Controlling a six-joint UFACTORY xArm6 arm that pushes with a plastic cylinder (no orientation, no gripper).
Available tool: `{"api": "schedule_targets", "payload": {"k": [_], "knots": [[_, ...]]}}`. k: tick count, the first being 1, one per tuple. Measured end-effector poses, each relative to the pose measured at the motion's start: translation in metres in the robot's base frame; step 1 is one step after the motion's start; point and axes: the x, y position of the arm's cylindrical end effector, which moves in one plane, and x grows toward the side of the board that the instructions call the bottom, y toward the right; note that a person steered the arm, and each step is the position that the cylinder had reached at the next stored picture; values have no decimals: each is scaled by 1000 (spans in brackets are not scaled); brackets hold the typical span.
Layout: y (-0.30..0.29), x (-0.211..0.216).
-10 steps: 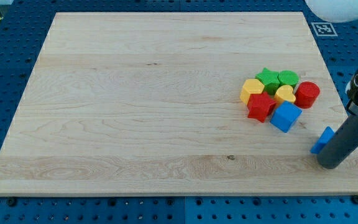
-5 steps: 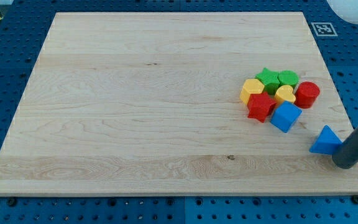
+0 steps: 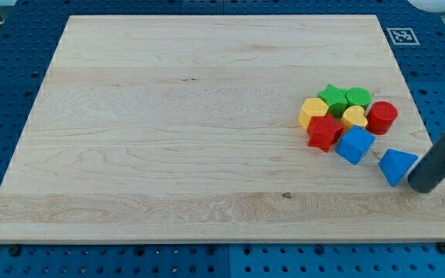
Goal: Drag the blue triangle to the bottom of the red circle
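Note:
The blue triangle (image 3: 396, 165) lies on the wooden board near the view's right edge, below and slightly right of the red circle (image 3: 382, 117). My tip (image 3: 423, 185) rests on the board just right of the triangle, touching or almost touching its right side. The red circle sits at the right end of a tight cluster of blocks. A gap of bare board separates the triangle from the circle.
The cluster holds a blue cube (image 3: 355, 144), a red star-like block (image 3: 324, 133), a yellow heart-like block (image 3: 354, 117), a yellow hexagon (image 3: 312, 112) and two green blocks (image 3: 333, 96) (image 3: 358, 97). The board's right edge (image 3: 433, 147) runs close behind my tip.
The rod shifted a little to the right, then moved up the view. The blue triangle shifted up and slightly left, closer to the blue cube and the red circle.

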Motion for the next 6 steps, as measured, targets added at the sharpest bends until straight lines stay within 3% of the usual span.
{"api": "schedule_targets", "payload": {"k": [1,4,5,6], "knots": [[-8,26],[-10,-1],[-39,26],[-54,17]]}}
